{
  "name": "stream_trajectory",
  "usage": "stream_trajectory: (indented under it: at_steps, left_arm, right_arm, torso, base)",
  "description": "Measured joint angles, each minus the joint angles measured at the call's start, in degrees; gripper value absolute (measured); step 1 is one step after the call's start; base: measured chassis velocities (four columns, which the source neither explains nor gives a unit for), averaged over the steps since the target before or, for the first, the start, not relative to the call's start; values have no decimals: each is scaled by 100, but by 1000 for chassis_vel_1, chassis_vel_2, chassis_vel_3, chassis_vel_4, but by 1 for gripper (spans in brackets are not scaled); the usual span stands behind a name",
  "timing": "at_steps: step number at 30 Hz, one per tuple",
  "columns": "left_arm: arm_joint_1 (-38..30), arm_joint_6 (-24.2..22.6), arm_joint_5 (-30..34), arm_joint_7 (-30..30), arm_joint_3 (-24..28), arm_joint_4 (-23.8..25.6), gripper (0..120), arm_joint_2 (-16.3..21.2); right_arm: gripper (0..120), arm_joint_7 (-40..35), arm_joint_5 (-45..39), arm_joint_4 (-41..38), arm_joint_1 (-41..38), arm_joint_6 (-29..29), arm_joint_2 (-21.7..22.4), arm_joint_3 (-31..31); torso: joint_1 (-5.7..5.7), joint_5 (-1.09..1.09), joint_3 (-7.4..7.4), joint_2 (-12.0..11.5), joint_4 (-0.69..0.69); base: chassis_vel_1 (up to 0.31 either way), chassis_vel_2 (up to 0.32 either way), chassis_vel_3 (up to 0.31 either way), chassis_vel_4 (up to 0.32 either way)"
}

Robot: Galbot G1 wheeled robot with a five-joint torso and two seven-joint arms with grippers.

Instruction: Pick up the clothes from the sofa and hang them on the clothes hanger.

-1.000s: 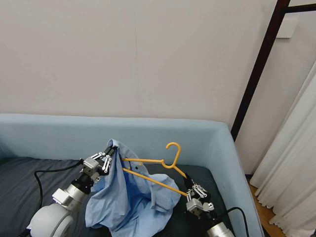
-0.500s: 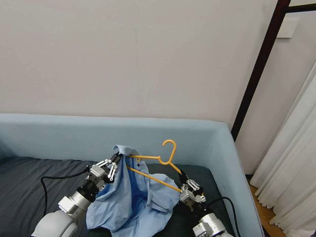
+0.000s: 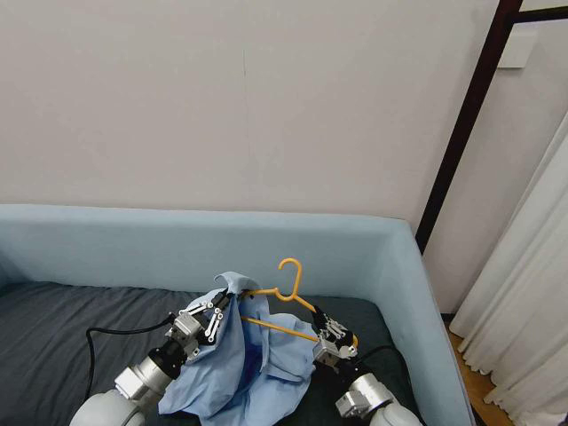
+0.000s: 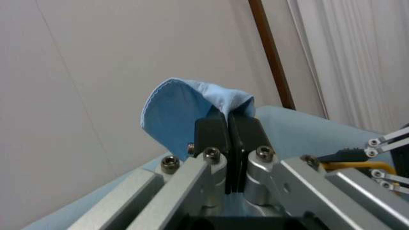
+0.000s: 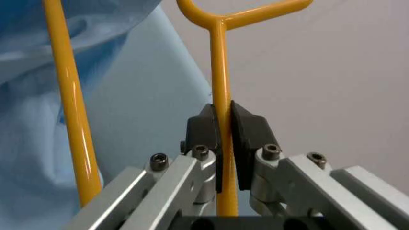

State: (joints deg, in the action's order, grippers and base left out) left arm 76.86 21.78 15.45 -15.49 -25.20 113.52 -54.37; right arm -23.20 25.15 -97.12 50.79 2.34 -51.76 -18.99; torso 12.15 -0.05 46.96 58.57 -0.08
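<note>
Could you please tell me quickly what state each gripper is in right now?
Left gripper: shut on the blue shirt.
Right gripper: shut on the orange hanger.

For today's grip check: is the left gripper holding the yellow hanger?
No, the left gripper is shut on a fold of the blue shirt.

Your left tool (image 3: pixel 216 308) sits left of the hanger (image 5: pixel 220 72), and your right tool (image 3: pixel 329 329) sits right of it. The shirt (image 3: pixel 231 373) hangs between them, above the sofa (image 3: pixel 106 244).
</note>
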Motion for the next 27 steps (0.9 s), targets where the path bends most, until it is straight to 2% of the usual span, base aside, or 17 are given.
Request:
stream_trajectory:
  at_steps: [3, 4, 8, 16, 19, 21, 27]
  left_arm:
    - [25, 51, -27, -61, 10, -25, 0, -13]
    - [25, 51, -27, -61, 10, -25, 0, -13]
    - [24, 101, -68, -121, 15, -44, 0, -36]
    - [-4, 129, -64, -129, -77, -45, 0, 27]
    - [-34, 134, -79, -129, -94, -75, 0, 39]
    - [-31, 165, -140, -141, -86, -120, 0, -6]
    - [50, 214, -221, -225, -65, -125, 0, -81]
  right_arm:
    - [4, 167, 82, 291, -182, 706, -134, 65]
    - [4, 167, 82, 291, -182, 706, -134, 65]
    - [4, 266, 83, 682, -395, 1400, -341, 194]
    - [4, 348, 126, 944, -422, 1805, -384, 419]
    - [4, 509, 72, 982, -403, 2180, -397, 526]
    - [4, 532, -262, 918, -411, 2343, -448, 479]
    - [4, 487, -736, 773, -444, 2345, -510, 383]
  torso:
    - [0, 0, 0, 0, 1]
    - [0, 0, 0, 0, 1]
    - [0, 0, 0, 0, 1]
    - [0, 0, 0, 0, 0]
    - [0, 0, 0, 0, -1]
    - [0, 0, 0, 0, 0]
    - [0, 0, -1, 0, 1]
  base:
    - [0, 0, 0, 0]
    - [0, 0, 0, 0]
    - [0, 0, 0, 0]
    - [0, 0, 0, 0]
    - [0, 0, 0, 0]
    - [0, 0, 0, 0]
    - [0, 0, 0, 0]
